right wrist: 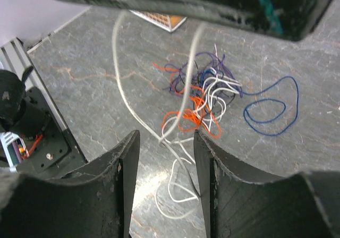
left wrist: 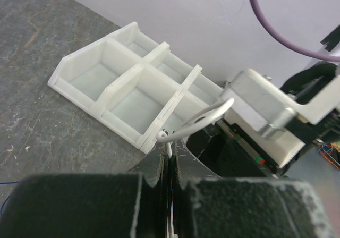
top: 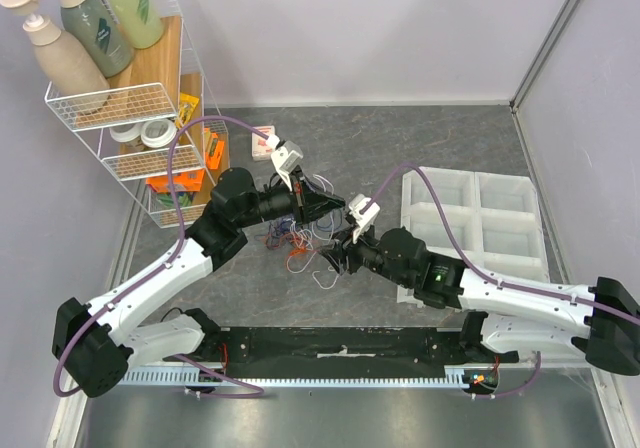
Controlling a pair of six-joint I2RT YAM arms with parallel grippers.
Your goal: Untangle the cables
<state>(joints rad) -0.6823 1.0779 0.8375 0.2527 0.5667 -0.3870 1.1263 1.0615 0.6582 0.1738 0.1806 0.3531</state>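
The cables (top: 295,238) lie in a tangle of purple, dark blue, orange-red and white strands on the grey table, between the two arms. In the right wrist view the tangle (right wrist: 202,94) lies ahead, with a dark blue loop (right wrist: 271,110) apart to its right. My left gripper (left wrist: 171,145) is shut on a white cable (left wrist: 199,121), with thin red and blue strands also in the jaws. It is raised above the tangle (top: 338,206). My right gripper (right wrist: 166,137) is open. The lifted white cable (right wrist: 119,89) hangs down between its fingers and touches the right one.
A white compartment tray (top: 475,233) stands at the right, also in the left wrist view (left wrist: 122,78). A wire rack (top: 130,118) with bottles, tape and packets stands at the back left. A small orange-and-white card (top: 265,143) lies behind the tangle.
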